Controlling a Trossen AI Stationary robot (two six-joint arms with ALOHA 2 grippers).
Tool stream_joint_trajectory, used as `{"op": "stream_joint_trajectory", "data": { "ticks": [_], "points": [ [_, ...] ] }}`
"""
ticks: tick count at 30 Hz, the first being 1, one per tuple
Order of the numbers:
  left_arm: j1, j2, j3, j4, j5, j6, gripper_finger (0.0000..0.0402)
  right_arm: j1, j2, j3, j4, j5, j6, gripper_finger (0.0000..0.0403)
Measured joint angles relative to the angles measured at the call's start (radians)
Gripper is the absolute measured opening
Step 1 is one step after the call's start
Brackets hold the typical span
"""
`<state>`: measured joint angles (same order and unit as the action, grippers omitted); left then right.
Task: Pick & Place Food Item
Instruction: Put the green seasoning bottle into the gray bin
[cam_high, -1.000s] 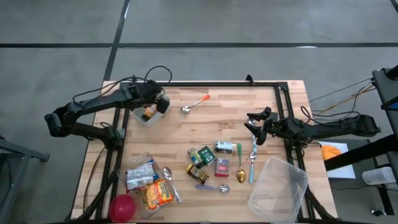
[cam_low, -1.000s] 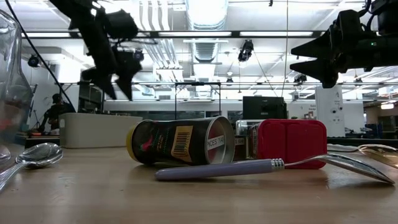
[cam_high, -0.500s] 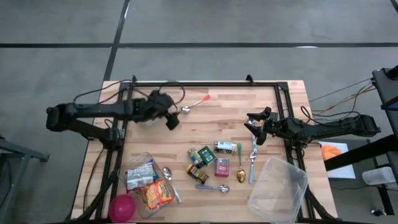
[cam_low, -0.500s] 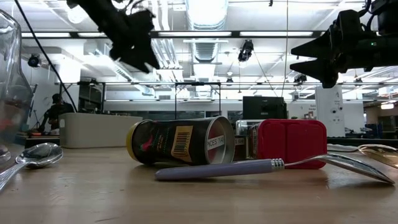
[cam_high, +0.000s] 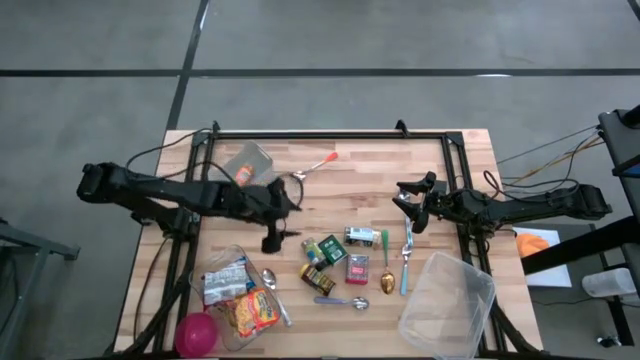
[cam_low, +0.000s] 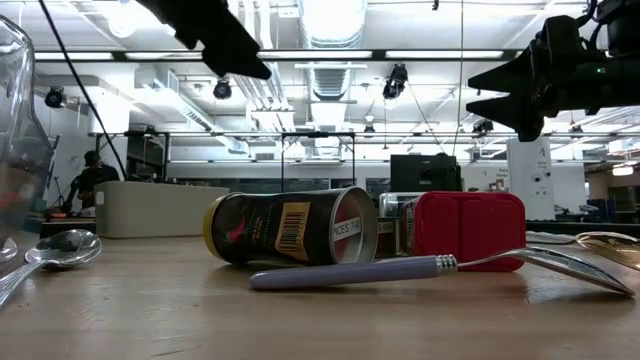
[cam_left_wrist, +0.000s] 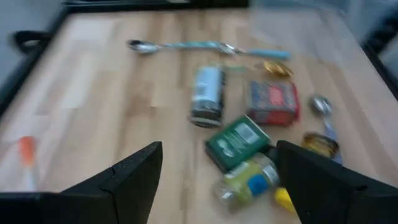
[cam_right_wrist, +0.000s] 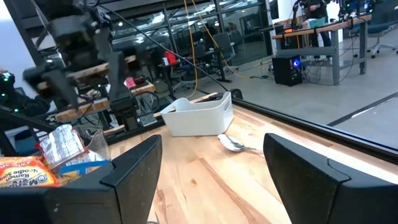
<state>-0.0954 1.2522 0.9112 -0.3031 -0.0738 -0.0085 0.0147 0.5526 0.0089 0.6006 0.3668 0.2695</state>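
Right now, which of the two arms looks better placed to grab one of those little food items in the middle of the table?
The left, probably. Its open left gripper hovers right beside the green box and small cans, facing them. The right gripper waits open near the spoons.

Robotics lab/workshop: bare concrete floor (cam_high: 350, 40), ceiling strip lights (cam_low: 330, 18) with exposed ducting, cluttered equipment benches (cam_right_wrist: 311, 31) behind butcher-block wooden table (cam_high: 370, 185).

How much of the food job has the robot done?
Done: one small jar sits in the white bin. In hand: nothing; the left gripper is open and empty, close to the green box. Left to do: that box, the silver can and the red box lie on the table. The right gripper waits open.
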Motion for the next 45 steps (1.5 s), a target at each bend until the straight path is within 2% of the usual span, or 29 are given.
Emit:
{"op": "stream_joint_trajectory", "data": {
  "ticks": [4, 10, 26, 45],
  "points": [
    [-0.021, 0.07, 0.0, 0.026, 0.017, 0.055, 0.0313, 0.0, 0.0, 0.0, 0.0, 0.0, 0.0, 0.0276],
    [-0.021, 0.205, 0.02, 0.036, 0.108, 0.108, 0.0313, 0.0, 0.0, 0.0, 0.0, 0.0, 0.0, 0.0276],
    [-0.001, 0.518, 0.154, -0.057, 0.144, 0.169, 0.0313, 0.0, 0.0, 0.0, -0.001, 0.0, 0.0, 0.0276],
    [0.039, 0.559, 0.097, -0.034, 0.19, 0.131, 0.0312, 0.0, 0.0, 0.0, 0.0, 0.0, 0.0, 0.0276]
  ]
}}
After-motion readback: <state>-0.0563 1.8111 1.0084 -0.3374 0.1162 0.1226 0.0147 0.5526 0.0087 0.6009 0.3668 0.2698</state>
